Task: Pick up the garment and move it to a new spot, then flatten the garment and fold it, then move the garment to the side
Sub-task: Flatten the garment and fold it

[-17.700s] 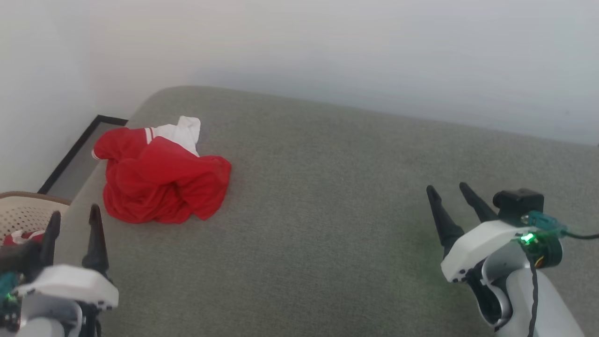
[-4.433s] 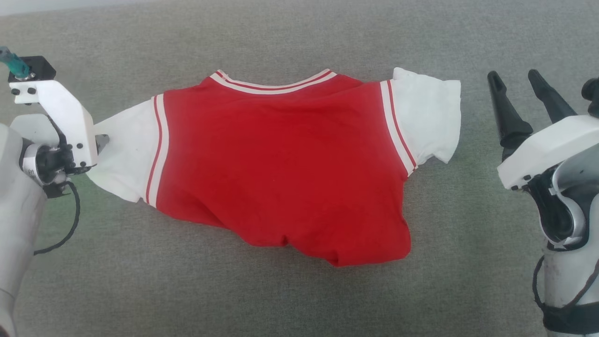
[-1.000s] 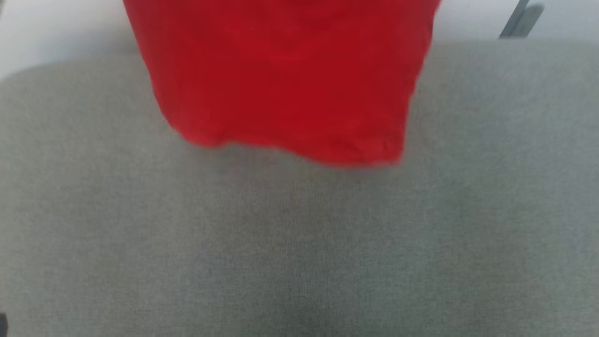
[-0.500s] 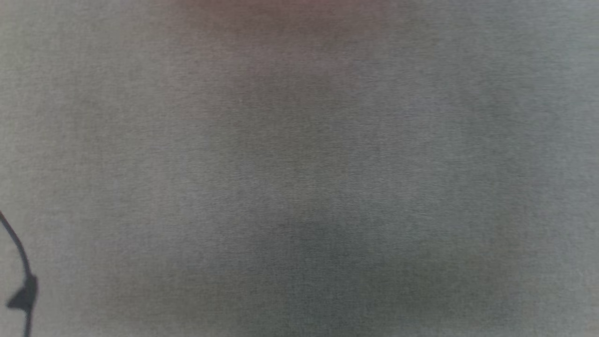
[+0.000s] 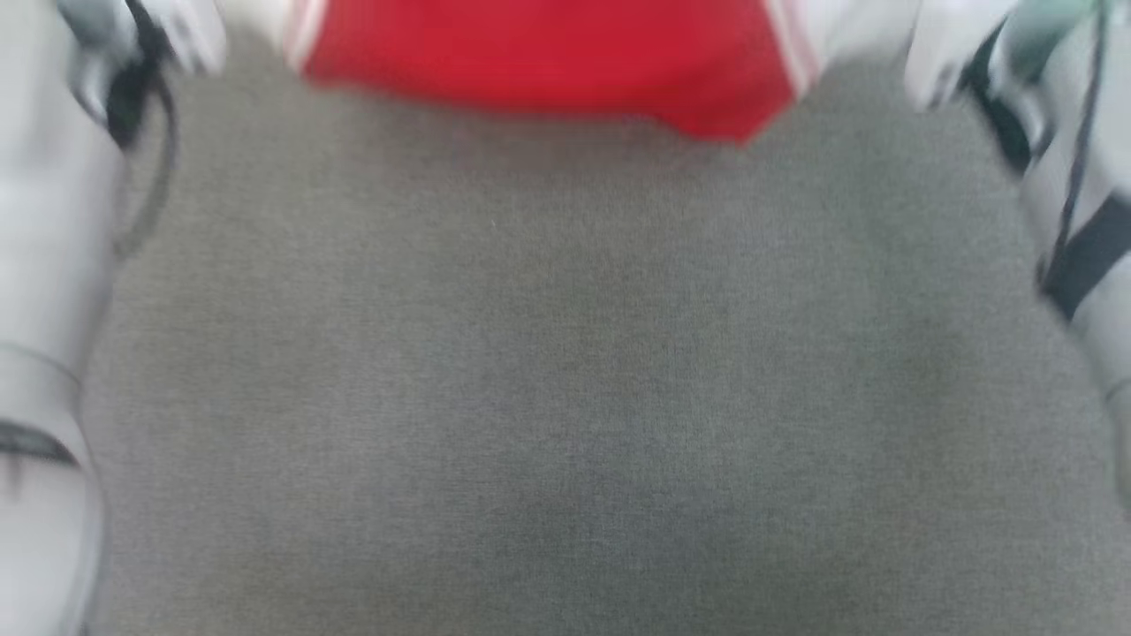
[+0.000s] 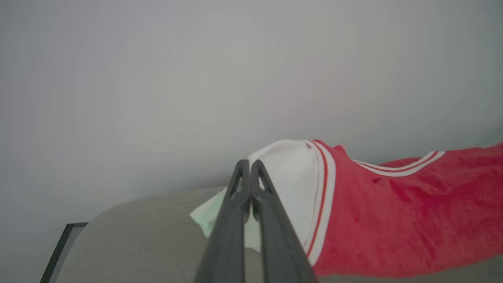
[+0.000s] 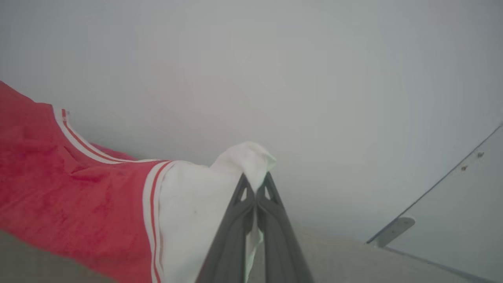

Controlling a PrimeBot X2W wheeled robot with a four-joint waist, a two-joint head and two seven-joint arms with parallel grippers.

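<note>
The garment [image 5: 548, 62], red with white sleeves and striped trim, is stretched between my two arms at the top of the blurred head view. My left gripper [image 6: 250, 163] is shut on the garment's [image 6: 393, 220] white sleeve edge, which is pinched between the fingers. My right gripper [image 7: 255, 179] is shut on the other white sleeve of the garment [image 7: 59, 188]. In both wrist views the cloth hangs above the grey cushion. My pale left forearm [image 5: 44, 221] and right forearm [image 5: 1069, 177] flank the head view.
A wide grey fabric cushion [image 5: 565, 397] lies below the garment. A pale wall stands behind it. A dark-framed strip [image 6: 59, 251] runs past the cushion's left end, and a grey bracket [image 7: 393, 230] sits on the wall at the right.
The head camera has shifted: a second ago the red cloth hung down from the top, half a second ago grey cushion filled the picture, and now the garment and both forearms are in it.
</note>
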